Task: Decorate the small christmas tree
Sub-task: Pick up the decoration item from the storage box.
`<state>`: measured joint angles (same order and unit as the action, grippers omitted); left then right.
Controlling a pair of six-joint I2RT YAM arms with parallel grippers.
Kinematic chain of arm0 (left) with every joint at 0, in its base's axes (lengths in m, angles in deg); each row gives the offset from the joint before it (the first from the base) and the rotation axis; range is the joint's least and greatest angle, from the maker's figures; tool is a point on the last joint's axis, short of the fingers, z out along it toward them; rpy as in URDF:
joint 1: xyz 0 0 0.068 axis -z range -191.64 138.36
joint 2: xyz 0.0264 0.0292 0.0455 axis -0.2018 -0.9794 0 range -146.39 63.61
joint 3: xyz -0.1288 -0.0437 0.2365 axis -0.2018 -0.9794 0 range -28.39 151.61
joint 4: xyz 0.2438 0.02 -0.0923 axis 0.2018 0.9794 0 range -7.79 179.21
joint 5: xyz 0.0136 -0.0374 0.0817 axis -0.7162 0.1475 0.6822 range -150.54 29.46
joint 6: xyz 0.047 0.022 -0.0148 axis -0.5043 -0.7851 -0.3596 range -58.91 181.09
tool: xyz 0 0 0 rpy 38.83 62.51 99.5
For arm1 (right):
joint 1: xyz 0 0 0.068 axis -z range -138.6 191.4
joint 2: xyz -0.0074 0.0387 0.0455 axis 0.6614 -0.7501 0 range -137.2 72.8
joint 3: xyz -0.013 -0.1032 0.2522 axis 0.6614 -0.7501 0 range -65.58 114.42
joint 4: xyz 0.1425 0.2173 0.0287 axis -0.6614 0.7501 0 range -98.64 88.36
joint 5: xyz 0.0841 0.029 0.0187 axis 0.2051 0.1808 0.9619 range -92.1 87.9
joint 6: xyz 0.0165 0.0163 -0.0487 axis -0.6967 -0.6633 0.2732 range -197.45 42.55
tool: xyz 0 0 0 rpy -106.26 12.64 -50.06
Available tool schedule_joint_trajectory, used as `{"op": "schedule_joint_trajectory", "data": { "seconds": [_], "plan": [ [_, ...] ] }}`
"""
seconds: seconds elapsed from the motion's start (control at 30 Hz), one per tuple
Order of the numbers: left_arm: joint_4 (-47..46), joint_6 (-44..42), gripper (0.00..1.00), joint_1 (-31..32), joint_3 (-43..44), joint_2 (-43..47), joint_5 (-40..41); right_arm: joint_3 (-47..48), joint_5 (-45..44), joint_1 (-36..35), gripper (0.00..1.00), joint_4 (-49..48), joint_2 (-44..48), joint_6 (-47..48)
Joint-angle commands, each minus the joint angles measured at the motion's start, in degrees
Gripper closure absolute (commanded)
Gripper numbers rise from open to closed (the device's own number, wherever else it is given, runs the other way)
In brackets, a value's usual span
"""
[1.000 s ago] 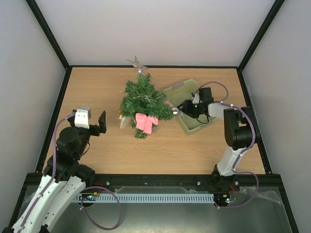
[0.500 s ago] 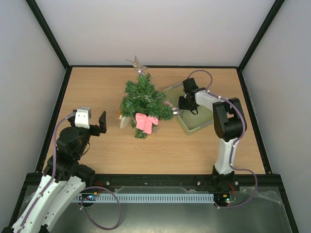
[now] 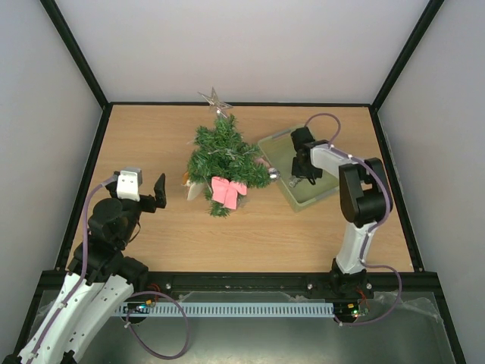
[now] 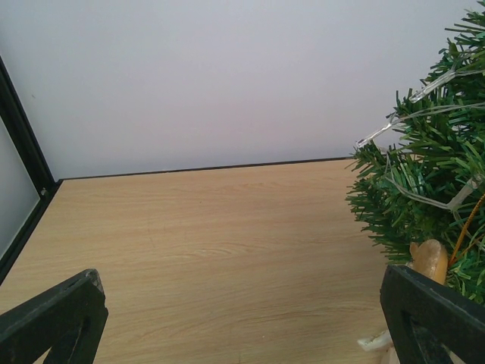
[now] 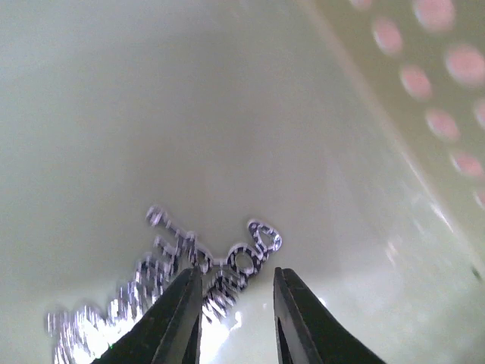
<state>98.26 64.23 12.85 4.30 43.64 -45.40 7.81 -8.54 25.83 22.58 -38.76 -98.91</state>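
Observation:
The small christmas tree (image 3: 223, 154) lies on the wooden table with a clear star (image 3: 214, 99) at its tip, a pink bow (image 3: 227, 191) and a silver ball (image 3: 274, 174). Its green branches (image 4: 432, 174) carry a clear light string. My right gripper (image 3: 301, 176) points down into the pale green basket (image 3: 274, 141). In the right wrist view its jaws (image 5: 235, 292) stand a narrow gap apart over a glittery silver ornament (image 5: 227, 262) on the basket floor (image 5: 189, 114); the left finger overlaps it. My left gripper (image 4: 242, 334) is wide open and empty, left of the tree.
A small tan wooden ornament (image 4: 430, 260) hangs at the tree's lower left side. The basket's perforated wall (image 5: 424, 68) rises right of my right fingers. Black frame rails and grey walls border the table (image 3: 151, 136).
My right gripper left the silver ball at the tree's right edge, swung into the basket and narrowed its jaws around the glittery ornament. The left arm has not moved.

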Motion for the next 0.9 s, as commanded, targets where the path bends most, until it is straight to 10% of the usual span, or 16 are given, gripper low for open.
{"op": "schedule_joint_trajectory", "data": {
  "seconds": [0.0,0.17,0.57,0.87],
  "plan": [
    [0.01,-0.41,0.0,0.46,0.39,0.04,0.27,-4.36,5.98,0.42,0.71,4.46,10.02,-2.39],
    [-0.49,-0.43,0.0,0.6,0.28,0.02,-0.65,-1.59,9.83,0.44,0.45,7.49,12.01,12.96],
    [-0.14,-0.5,0.0,1.36,0.4,-0.31,0.05,2.99,13.33,0.4,0.38,15.74,3.83,46.08],
    [-0.76,-0.67,0.0,1.39,0.15,-1.5,0.25,8.84,8.88,0.29,0.31,15.01,-3.84,46.14]
  ]
}}
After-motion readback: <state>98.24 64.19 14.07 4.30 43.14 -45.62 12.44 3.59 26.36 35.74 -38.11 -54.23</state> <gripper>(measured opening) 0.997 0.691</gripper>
